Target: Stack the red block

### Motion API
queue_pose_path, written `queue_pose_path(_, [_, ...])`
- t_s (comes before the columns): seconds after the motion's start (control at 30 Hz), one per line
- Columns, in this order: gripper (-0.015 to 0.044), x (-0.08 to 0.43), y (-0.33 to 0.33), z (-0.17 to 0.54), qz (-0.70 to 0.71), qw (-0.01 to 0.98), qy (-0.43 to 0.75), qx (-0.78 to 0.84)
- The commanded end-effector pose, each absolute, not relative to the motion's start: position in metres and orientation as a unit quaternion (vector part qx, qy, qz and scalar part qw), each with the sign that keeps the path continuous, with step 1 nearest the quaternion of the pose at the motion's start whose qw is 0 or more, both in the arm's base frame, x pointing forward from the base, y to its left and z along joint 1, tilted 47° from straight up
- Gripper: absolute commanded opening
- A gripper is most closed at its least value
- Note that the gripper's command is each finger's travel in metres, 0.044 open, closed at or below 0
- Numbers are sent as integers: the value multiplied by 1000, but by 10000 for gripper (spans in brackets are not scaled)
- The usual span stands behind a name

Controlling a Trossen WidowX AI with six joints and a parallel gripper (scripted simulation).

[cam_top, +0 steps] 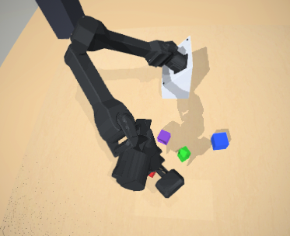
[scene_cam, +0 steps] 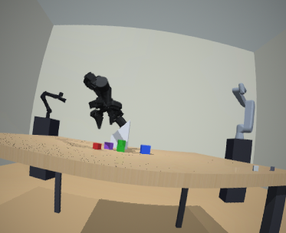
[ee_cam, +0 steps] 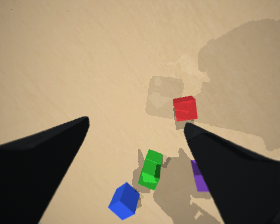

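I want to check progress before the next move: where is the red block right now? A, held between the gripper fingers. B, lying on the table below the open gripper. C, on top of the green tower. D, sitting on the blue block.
B: the red block lies on the table, apart from the green tower, with the open gripper above it holding nothing.

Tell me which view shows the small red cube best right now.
Wrist. The small red cube sits unobstructed on the tan table, just beyond one fingertip of the open gripper. In the top view the arm covers all but a red sliver. The exterior view shows it whole but tiny, left of the purple cube.
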State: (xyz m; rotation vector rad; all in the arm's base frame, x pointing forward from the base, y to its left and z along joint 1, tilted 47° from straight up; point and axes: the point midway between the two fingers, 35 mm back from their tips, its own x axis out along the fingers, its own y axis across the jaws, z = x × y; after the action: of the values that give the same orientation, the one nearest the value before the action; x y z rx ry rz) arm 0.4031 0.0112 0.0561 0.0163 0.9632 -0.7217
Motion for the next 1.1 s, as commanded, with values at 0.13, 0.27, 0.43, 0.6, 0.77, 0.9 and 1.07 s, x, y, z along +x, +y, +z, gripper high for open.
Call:
queue_pose_path(0.13, [440,373,-27,61,-359,737,547,-168])
queue_pose_path(0.27, [440,373,-28,62,-359,735,549,-171])
queue_pose_path(0.43, [440,373,-27,63,-359,735,549,-171])
queue_pose_path(0.6, [440,376,-40,49,-359,735,549,-171])
queue_pose_path(0.77, [440,380,-61,31,-359,735,549,-172])
queue_pose_path(0.9, [440,381,-61,32,-359,735,549,-172])
queue_pose_path(1.07, [440,382,-65,28,-359,735,549,-172])
